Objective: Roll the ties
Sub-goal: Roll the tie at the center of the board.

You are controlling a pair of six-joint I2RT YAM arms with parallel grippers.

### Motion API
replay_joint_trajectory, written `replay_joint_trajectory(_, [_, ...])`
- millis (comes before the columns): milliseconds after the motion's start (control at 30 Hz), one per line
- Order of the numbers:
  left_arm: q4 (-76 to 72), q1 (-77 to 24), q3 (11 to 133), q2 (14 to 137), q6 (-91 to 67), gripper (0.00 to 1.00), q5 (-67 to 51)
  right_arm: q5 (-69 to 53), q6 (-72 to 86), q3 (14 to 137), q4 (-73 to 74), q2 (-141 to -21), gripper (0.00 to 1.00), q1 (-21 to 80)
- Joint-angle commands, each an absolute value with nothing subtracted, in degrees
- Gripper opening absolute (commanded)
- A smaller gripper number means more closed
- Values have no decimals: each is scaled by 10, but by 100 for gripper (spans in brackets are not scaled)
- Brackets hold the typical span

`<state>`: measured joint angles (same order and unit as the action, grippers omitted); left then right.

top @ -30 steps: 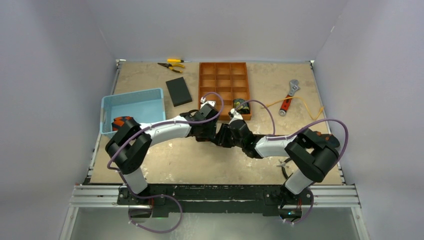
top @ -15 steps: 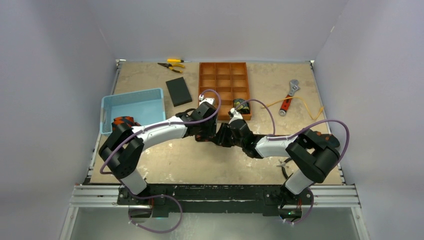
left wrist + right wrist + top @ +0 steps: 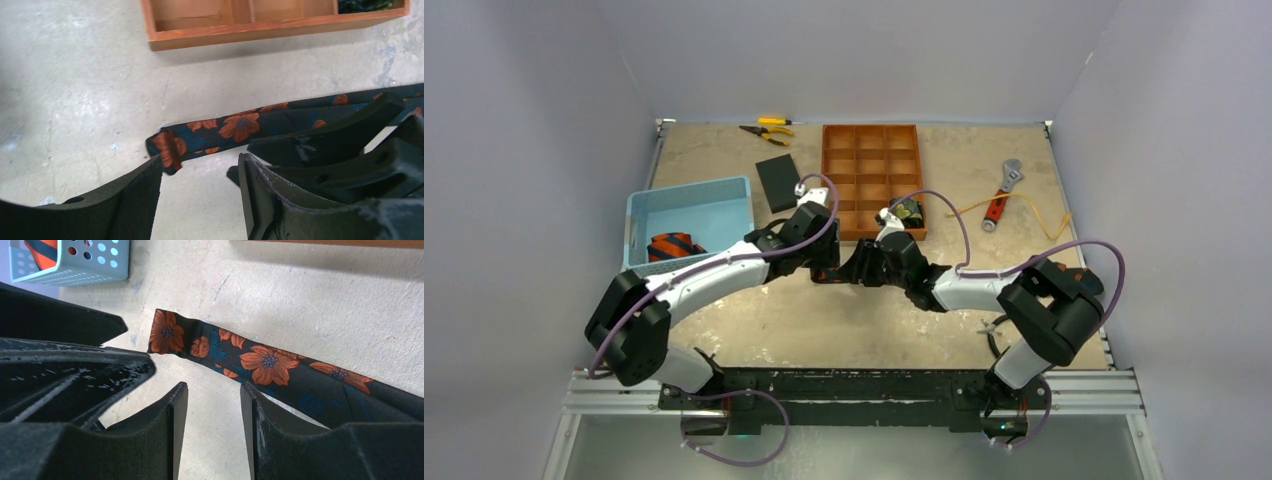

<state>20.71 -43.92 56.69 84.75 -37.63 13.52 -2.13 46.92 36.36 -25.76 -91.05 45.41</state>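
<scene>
Left wrist: L pincer (image 3: 200,165) half-open, empty, floral tie (image 3: 240,125) end maybe touching; R pincer (image 3: 214,390) same.

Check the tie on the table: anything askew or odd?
Only the floral tie: it lies unrolled across the table, and its end appears folded back on itself. The left gripper and right gripper stand open beside that end, holding nothing. Nothing looks spilled or damaged.
</scene>
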Motion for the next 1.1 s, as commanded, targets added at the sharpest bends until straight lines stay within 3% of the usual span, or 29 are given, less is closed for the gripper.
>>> replay_joint_trajectory(0, [209,-408,528,777,-407,57,156,-20,449,386,-266,-901,47,454])
replay_joint_trajectory(233, [163,-321,439,701,-411,62,41,-35,440,401,-265,-917,48,454])
replay_joint_trajectory(533, [150,-307,410,646,-425,62,46,-19,419,497,-198,-949,64,468])
replay_joint_trajectory(733, [170,-306,405,627,-423,62,79,19,403,568,-97,-994,64,492])
replay_joint_trajectory(1067, [190,-300,394,596,-413,62,98,35,411,594,-82,-1013,61,506])
